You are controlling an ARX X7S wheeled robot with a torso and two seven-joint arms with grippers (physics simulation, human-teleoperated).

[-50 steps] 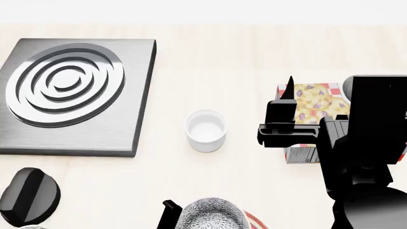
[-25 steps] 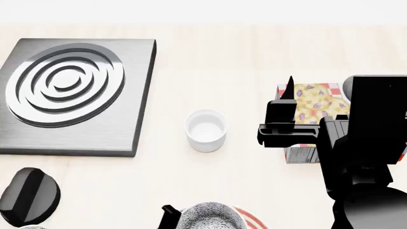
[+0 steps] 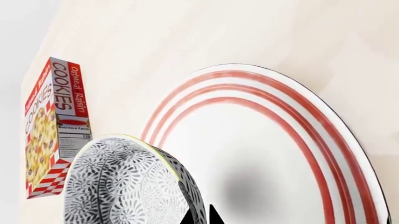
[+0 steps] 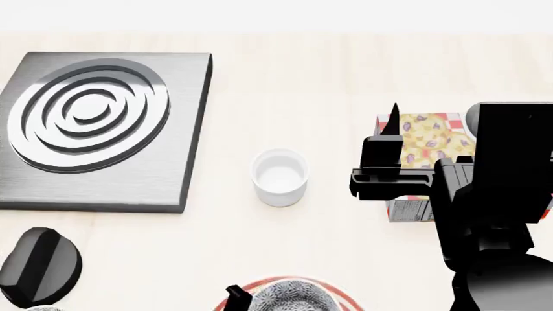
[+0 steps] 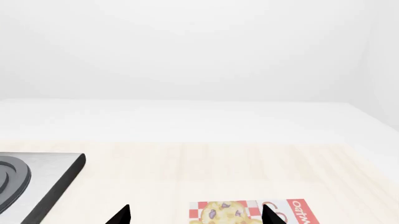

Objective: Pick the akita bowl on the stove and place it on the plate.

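The akita bowl (image 3: 124,186), white with a dense grey flower pattern, hangs tilted over the plate (image 3: 281,154), a wide white plate with red rings. My left gripper (image 3: 201,215) is shut on the bowl's rim, one fingertip inside and one outside. In the head view the bowl (image 4: 289,295) and the plate's red rim (image 4: 338,299) show only at the bottom edge, with the left gripper (image 4: 233,297) beside the bowl. The stove (image 4: 95,123) at far left has nothing on its rings. My right gripper (image 5: 195,215) is open and holds nothing, hovering above the cookie box (image 5: 249,212).
A small plain white cup (image 4: 279,176) stands between the stove and the cookie box (image 4: 428,139). The stove's black knob (image 4: 39,265) is at near left. The right arm (image 4: 493,214) fills the right side. The cookie box (image 3: 53,126) stands beyond the plate.
The bowl and left gripper have moved down towards the bottom edge of the head view, and more of the plate's red rim shows behind the bowl. The right arm has not moved.
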